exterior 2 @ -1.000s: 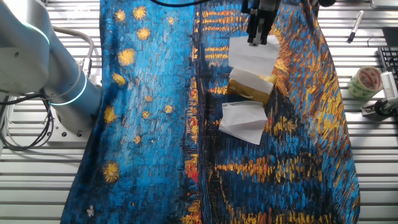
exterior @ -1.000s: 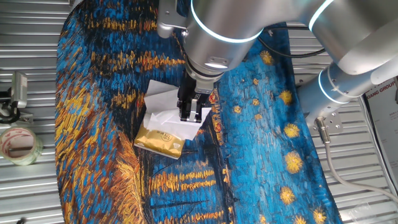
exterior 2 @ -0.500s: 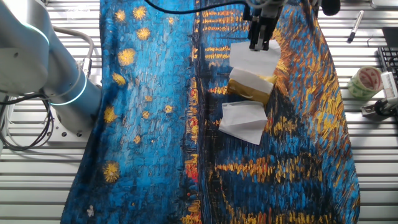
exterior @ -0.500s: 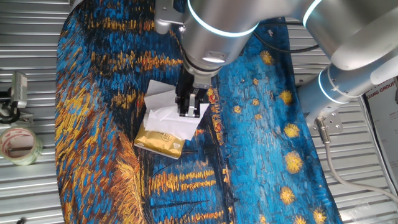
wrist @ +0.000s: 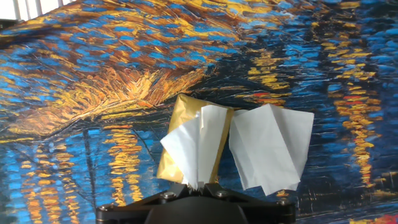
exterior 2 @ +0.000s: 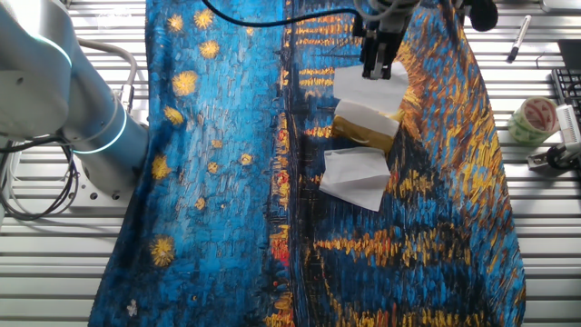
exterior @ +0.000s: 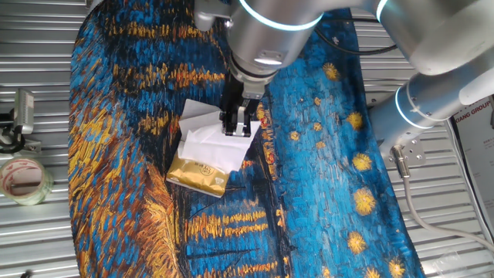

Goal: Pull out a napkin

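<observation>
My gripper (exterior: pixel 235 131) is shut on the top of the napkin (exterior: pixel 212 147), a creased white tissue that hangs from the jaws over the gold tissue pack (exterior: pixel 198 174). In the other fixed view the gripper (exterior 2: pixel 374 74) holds the napkin (exterior 2: pixel 368 89) just beyond the pack (exterior 2: pixel 363 127). In the hand view the napkin (wrist: pixel 193 146) runs from the closed gripper (wrist: pixel 198 186) down onto the pack (wrist: pixel 183 112). A flatter white sheet (wrist: pixel 270 146) lies beside the pack; it also shows in both fixed views (exterior: pixel 194 116) (exterior 2: pixel 356 177).
A blue and gold painted cloth (exterior: pixel 324 193) covers the table. A tape roll (exterior: pixel 23 179) sits on the slatted metal at the left, seen also in the other fixed view (exterior 2: pixel 536 118) near a pen (exterior 2: pixel 519 38). The arm's base (exterior 2: pixel 91 118) stands beside the cloth.
The gripper has moved a little across the pack toward the flatter sheet, still shut on the napkin, and the napkin has shifted with it.
</observation>
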Controlling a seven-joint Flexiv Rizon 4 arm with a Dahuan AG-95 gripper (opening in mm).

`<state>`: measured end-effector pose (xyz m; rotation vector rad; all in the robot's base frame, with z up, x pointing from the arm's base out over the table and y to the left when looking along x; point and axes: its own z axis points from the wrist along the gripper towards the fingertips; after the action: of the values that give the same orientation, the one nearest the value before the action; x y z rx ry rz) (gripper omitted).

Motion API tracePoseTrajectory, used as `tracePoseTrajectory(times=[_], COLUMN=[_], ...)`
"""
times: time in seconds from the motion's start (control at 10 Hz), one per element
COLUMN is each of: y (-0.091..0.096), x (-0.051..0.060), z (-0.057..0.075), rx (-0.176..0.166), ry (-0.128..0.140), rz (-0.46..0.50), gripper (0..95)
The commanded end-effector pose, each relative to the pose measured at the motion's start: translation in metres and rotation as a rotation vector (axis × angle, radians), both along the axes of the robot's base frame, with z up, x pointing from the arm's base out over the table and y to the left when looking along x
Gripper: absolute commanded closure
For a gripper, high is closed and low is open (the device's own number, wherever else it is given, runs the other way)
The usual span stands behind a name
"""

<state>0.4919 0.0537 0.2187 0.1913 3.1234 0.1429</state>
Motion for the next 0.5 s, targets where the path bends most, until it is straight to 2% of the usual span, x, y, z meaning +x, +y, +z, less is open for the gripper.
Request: tracePoseTrajectory(times=[0.1, 0.5], y=[-0.0061, -0.0148], x=[-0.0017, -0.0022], z=[-0.0004, -0.0033], rx=[0.005, 0.006], ry=[-0.004, -0.010], rz=[0.014, 0.020], gripper=[95.0, 95.0])
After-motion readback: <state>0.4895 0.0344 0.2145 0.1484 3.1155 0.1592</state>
